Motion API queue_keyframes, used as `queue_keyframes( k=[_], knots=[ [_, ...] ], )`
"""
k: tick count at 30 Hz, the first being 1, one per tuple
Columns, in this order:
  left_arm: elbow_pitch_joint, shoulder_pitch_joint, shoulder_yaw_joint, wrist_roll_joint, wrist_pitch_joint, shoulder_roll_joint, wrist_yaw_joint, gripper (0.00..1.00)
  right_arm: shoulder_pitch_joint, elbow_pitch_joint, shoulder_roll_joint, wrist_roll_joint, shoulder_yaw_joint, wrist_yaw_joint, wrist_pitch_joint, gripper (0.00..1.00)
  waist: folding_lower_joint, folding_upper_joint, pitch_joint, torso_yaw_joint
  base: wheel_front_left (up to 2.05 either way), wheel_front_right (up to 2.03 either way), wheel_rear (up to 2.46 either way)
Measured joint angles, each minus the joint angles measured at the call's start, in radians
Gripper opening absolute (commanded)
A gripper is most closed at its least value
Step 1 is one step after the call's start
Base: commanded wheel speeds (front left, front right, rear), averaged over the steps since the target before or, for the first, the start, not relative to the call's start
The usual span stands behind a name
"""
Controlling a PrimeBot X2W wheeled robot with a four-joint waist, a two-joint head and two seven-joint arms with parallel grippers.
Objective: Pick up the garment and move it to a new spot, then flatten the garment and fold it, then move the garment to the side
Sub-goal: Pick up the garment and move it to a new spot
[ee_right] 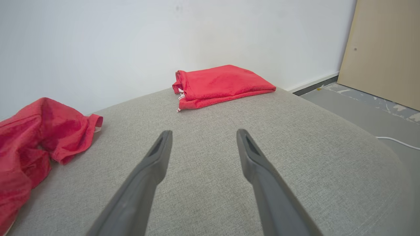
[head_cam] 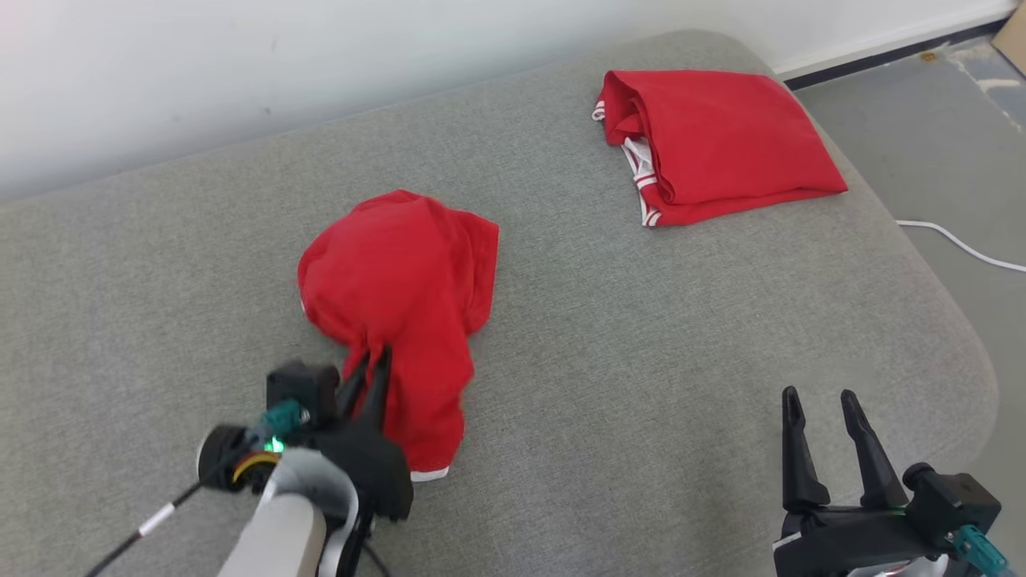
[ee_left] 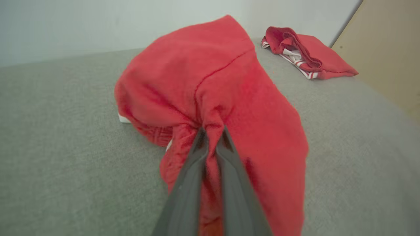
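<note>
Well apart from the folded pile [head_cam: 721, 140], left hand [head_cam: 375, 357] pinches the garment [head_cam: 401, 272], seemingly soft and limp; right hand [head_cam: 820, 397] gapes empty. Its corners would probably hold better.

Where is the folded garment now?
In the head view, the folded garment lies at the far right of the grey cushion, apart from the crumpled garment.

The grey cushion [head_cam: 641, 361] offers a broad open lane between the crumpled red garment [head_cam: 401, 272], centre-left, and the folded red garment [head_cam: 721, 144] at the far right corner. The wall [head_cam: 240, 64] bounds the far edge. A white cable [head_cam: 962, 246] crosses the floor [head_cam: 906, 136] to the right.
</note>
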Motion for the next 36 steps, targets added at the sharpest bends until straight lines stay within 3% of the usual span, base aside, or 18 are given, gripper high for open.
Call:
queue_keyframes(
  k=[1,13,24,36],
  knots=[
    [0.014,0.014,-0.003,0.003,-0.005,0.002,0.001,1.0,-0.002,0.001,0.0,-0.002,0.004,0.0,0.0,1.0,0.0,0.0,0.0,0.003,0.0,0.0,0.0],
    [-0.081,0.019,0.021,-0.021,-0.159,0.011,-0.011,1.0,0.018,-0.04,0.001,-0.049,0.008,0.0,0.0,1.0,0.0,0.0,-0.059,0.092,0.0,0.0,0.0],
    [-0.228,0.161,0.117,-0.039,-0.212,0.104,0.039,1.0,0.063,-0.078,-0.003,-0.063,-0.003,0.0,0.009,1.0,-0.0001,0.0,-0.142,0.234,0.0,0.0,0.0],
    [-0.332,0.362,0.199,-0.05,-0.234,0.154,0.093,1.0,0.087,-0.106,-0.006,-0.068,-0.018,0.0,0.036,1.0,-0.0001,0.0,-0.213,0.372,0.0,0.0,0.0]
  ],
)
